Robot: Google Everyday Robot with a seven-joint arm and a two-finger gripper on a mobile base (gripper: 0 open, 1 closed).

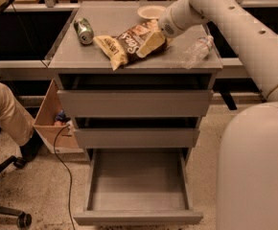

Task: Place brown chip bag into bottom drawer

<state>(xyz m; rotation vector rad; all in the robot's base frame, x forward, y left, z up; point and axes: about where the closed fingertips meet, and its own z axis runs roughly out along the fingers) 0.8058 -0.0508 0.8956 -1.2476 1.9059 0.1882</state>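
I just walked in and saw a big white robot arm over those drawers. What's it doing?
The robot's arm reaches over the grey cabinet, with its tool at the right end of the brown chip bag. The bag lies on the cabinet top, between a green can and a crushed clear plastic bottle. The bottom drawer is pulled open, and the bag is not yet in it.
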